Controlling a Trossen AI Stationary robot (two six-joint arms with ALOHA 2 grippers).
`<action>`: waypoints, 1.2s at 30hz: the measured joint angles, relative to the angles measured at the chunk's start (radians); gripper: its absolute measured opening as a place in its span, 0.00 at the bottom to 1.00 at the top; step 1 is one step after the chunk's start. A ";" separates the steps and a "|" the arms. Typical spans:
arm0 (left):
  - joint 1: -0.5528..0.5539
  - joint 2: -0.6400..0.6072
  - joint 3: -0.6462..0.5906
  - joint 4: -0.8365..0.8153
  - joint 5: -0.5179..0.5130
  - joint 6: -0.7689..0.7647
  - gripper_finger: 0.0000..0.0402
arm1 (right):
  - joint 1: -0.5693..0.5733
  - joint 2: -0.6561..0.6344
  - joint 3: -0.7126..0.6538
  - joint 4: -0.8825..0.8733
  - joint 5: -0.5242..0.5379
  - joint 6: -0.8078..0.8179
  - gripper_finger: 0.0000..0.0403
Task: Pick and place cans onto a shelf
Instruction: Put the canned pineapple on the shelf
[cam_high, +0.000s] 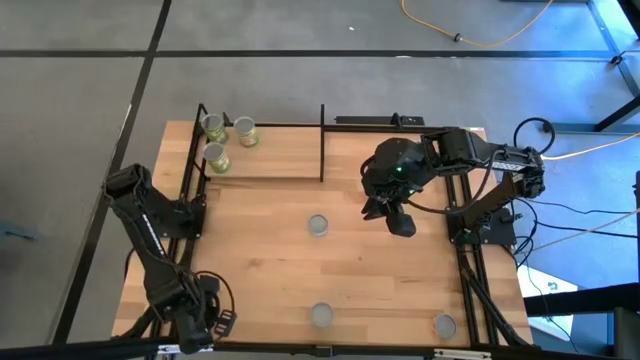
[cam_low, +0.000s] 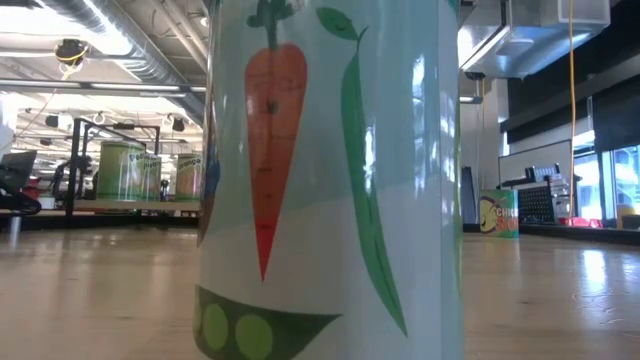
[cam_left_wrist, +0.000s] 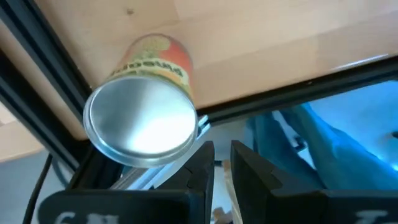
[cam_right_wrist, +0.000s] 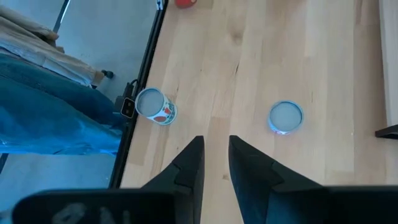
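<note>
A: While nothing is being gripped, the right gripper (cam_high: 388, 215) is being held with fingers parted above bare wood, near the blue-labelled can (cam_high: 318, 225), presumably for an approach.

B: Three green-yellow cans (cam_high: 216, 155) are being kept on the shelf (cam_high: 270, 150). The right arm is being reached inward, folded; the left gripper (cam_left_wrist: 222, 165), fingers narrowly parted, is being moved beside an orange-labelled can (cam_left_wrist: 146, 106).

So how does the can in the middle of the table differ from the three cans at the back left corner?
The middle can stands alone on the bare table; the three cans stand close together on the shelf. The middle can's label looks grey-blue; the three cans look green-yellow. The right claw is near the middle can, far from the three. All stand upright with silvery tops.
</note>
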 joint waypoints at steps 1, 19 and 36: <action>0.000 0.008 0.000 0.003 0.010 0.003 0.11 | 0.000 0.000 0.000 0.000 0.000 0.000 0.19; -0.001 0.044 0.000 -0.006 0.026 0.068 0.12 | 0.000 0.000 0.000 0.019 0.000 -0.001 0.19; -0.003 0.066 0.000 -0.017 0.039 0.083 0.11 | 0.000 0.000 0.000 0.018 0.013 -0.007 0.19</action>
